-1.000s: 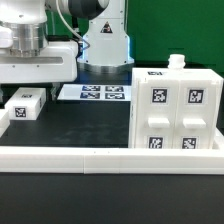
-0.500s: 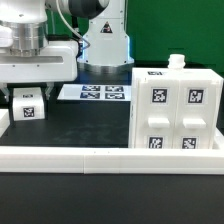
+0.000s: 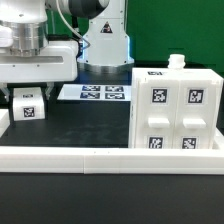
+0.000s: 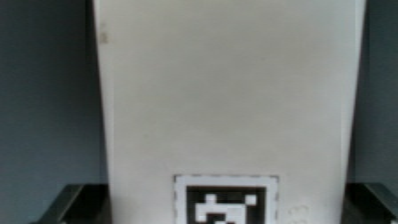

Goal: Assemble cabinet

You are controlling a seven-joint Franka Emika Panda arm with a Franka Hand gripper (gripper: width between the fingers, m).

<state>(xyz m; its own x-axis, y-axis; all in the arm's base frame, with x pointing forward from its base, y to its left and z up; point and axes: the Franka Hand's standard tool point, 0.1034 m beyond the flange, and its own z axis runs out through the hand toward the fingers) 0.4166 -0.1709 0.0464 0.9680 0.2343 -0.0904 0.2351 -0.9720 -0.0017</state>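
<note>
Exterior view: the cabinet (image 3: pixel 175 108) stands at the frame's right, well apart from the gripper (image 3: pixel 27 93) at the left, whose jaws look clamped on a white block (image 3: pixel 27 106). Rigid, smooth plastic, likely light but bulky: grip a thin wall edge, not the whole body.

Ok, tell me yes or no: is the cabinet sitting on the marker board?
No: the cabinet stands at the exterior view's right, apart from the marker board, which lies farther back near the middle.
</note>
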